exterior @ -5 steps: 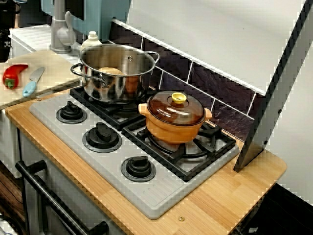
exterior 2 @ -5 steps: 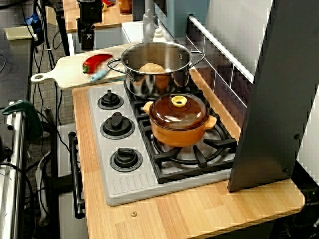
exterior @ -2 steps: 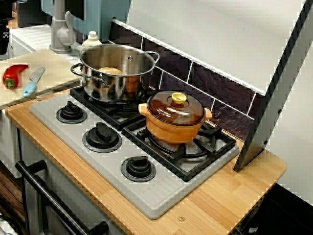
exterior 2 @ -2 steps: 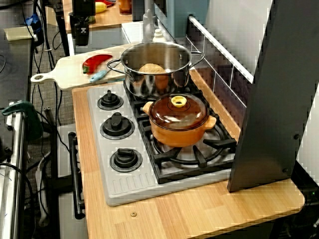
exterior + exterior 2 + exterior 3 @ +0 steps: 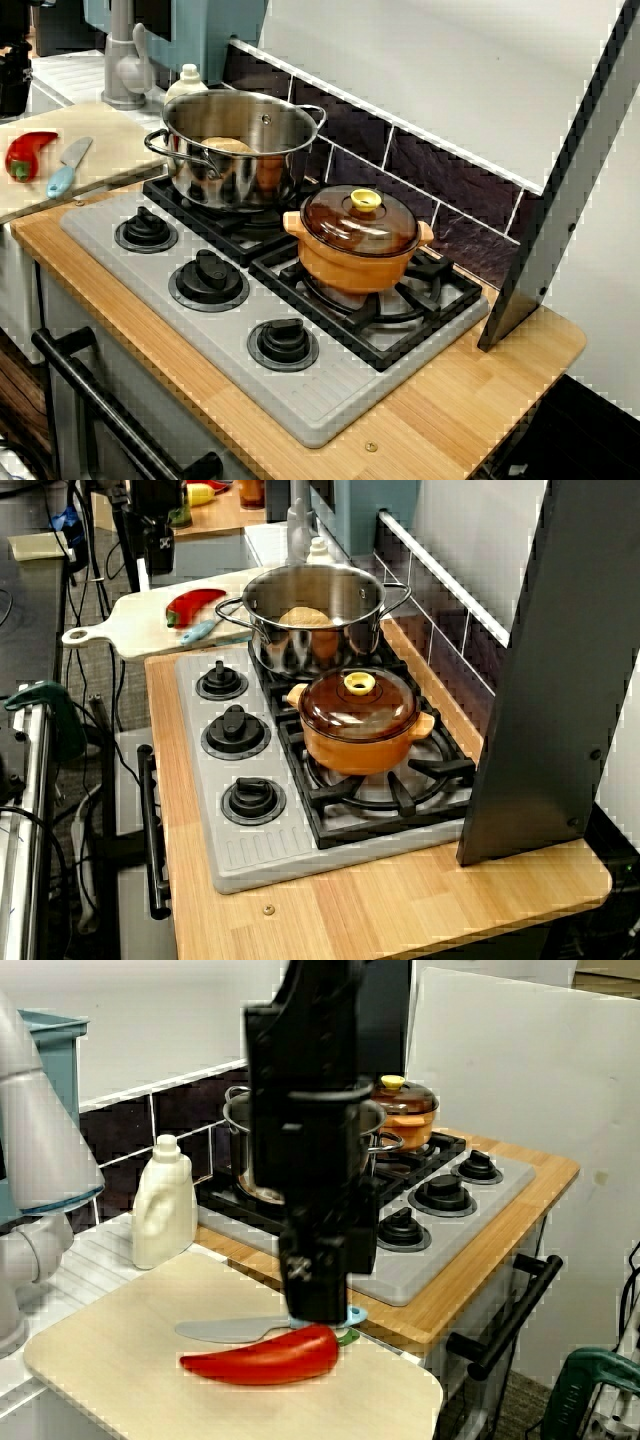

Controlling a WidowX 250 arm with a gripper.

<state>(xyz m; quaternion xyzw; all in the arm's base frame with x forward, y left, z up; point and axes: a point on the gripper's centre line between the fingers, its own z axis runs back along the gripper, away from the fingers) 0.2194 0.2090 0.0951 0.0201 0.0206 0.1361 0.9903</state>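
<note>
1. Currently, claw [image 5: 322, 1305] hangs over red pepper [image 5: 262, 1356], apart from it; how far it is open cannot be told. Its white mark [image 5: 165, 542] is unreadable.
2. Under claw: one red pepper, one knife [image 5: 225, 1331] beside it, on cutting board [image 5: 120, 1380].
3. Farther off: one bottle [image 5: 163, 1203], steel pot [image 5: 240, 140], orange pot [image 5: 358, 245], three knobs [image 5: 208, 272].

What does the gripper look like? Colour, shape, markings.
The gripper is all black: a tall, blocky housing that steps narrower toward its lower end. A small white mark sits low on its face in the close side view. No cables show, and the jaws are too blurred to describe.
</note>
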